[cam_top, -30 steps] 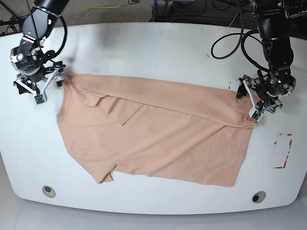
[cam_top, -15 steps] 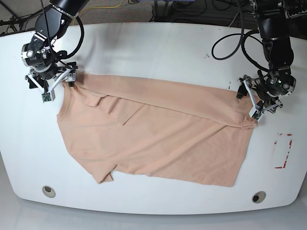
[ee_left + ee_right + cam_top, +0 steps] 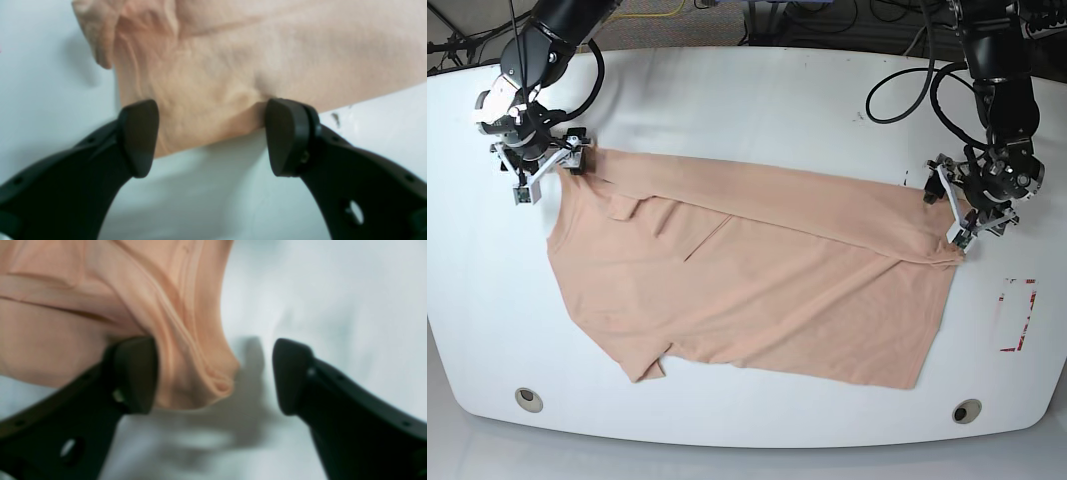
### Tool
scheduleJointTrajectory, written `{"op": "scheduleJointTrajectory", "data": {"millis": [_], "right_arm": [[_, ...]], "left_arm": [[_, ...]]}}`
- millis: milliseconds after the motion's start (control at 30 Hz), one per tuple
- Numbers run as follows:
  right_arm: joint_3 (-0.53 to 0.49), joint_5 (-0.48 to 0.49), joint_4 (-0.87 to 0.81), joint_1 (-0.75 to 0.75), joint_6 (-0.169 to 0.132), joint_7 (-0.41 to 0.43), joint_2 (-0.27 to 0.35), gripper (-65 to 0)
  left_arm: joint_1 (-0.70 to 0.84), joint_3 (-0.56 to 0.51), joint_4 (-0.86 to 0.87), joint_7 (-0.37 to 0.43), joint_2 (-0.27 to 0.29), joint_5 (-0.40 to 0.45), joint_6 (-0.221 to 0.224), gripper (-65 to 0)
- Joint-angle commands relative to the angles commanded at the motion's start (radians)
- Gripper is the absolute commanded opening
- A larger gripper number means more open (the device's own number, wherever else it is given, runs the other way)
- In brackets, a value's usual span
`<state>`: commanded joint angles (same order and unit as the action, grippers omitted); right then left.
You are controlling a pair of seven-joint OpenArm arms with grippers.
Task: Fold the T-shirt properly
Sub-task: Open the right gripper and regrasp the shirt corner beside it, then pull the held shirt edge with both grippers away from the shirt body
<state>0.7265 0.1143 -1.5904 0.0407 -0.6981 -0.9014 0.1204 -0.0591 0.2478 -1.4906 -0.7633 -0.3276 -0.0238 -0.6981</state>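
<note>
T-shirt (image 3: pixel 747 275) fabric is lying between both sets of jaws, and neither set is clamping it. In the left wrist view the left gripper (image 3: pixel 210 136) is holding its jaws wide apart, straddling a straight hem edge of the peach cloth; the right-hand pad (image 3: pixel 283 133) is touching that edge, while the other pad is sitting just over the cloth's lower corner. In the right wrist view, which is blurred, the right gripper (image 3: pixel 213 373) is likewise standing with jaws apart around a bunched, rolled corner of the shirt; the cloth is lying against the left-hand finger (image 3: pixel 133 373) and is staying clear of the other one, with white counter (image 3: pixel 333 290) showing in between.

Stepping back to the base view, the shirt is spreading flat across the middle of the counter (image 3: pixel 757 90), its upper edge folded over in a long diagonal band. The right gripper (image 3: pixel 545 170) is sitting at the shirt's top corner on that view's left, the left gripper (image 3: pixel 957 212) at the far end of the fold on its right. A red-marked rectangle (image 3: pixel 1017 315) is lying on the counter beyond the shirt's right edge.
</note>
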Motion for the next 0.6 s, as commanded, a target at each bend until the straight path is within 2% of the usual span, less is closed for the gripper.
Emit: {"op": "scheduleJointTrajectory", "data": {"millis": [167,300,400,467,600], "right_arm": [[0.000,0.000,0.009,0.000,0.000,0.000,0.002,-46.1],[0.000,0.000,0.009,0.000,0.000,0.000,0.002,-54.2],[-0.002,0.000,0.008,0.000,0.000,0.000,0.002,-59.5],[-0.002,-0.003,0.008,0.000,0.000,0.000,0.002,-64.4],[-0.002,-0.006,0.006,0.002,0.000,0.000,0.002,-65.0]], "left_arm": [[0.000,0.009,-0.068,-0.037,0.000,-0.002,0.000,-19.0],[-0.003,0.043,-0.120,-0.064,0.005,-0.002,0.000,-18.9],[-0.005,0.074,-0.129,-0.080,0.006,-0.002,0.000,-16.1],[-0.005,0.104,-0.127,-0.081,0.006,-0.002,0.000,-12.1],[-0.005,0.135,-0.109,-0.081,0.006,-0.002,0.000,-8.5]]}}
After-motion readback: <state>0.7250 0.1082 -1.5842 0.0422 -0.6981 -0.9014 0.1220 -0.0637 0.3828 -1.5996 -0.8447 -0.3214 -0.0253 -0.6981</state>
